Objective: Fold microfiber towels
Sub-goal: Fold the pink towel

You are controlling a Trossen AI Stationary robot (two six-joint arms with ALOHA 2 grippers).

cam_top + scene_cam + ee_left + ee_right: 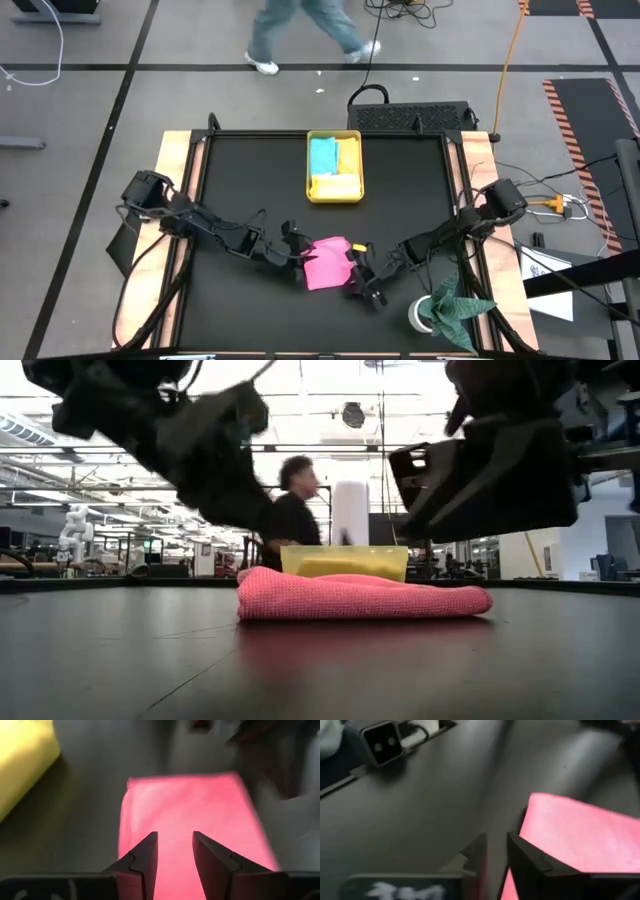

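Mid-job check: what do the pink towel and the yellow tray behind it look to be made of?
Pink towel: soft napped fabric, probably microfiber; the low view shows a nubby, matte weave and rounded, puffy folded edges. Yellow tray: looks like rigid plastic, semi-translucent with a slight sheen; its straight walls hold shape and show cloths faintly through them. Table: dark matte surface, material unclear.

Dark jointed arms, tapered black fingers (pixel 145 857)

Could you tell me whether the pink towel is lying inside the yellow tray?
No: in the high view the pink towel lies on the black table between the two grippers, well apart from the yellow tray.
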